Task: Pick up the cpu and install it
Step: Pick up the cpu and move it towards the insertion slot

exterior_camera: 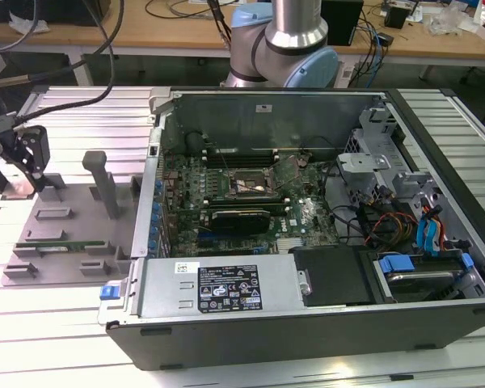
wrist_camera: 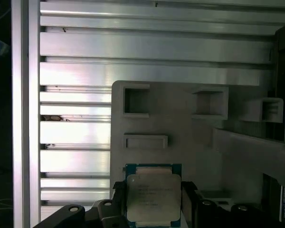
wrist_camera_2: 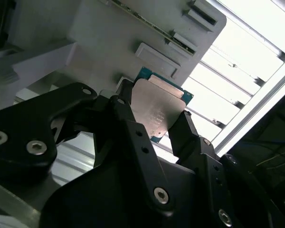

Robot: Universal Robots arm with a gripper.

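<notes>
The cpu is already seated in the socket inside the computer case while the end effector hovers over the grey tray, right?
No. The cpu is not in the computer case; the end effector grips it over the grey tray, as the first wrist view shows.

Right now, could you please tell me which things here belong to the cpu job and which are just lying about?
For the job: the cpu; the gripper, its fingers against the cpu's sides; the grey tray beneath it; the open computer case.
Lying about: the upright post on the tray; the long black card in the case; the blue cables.
</notes>
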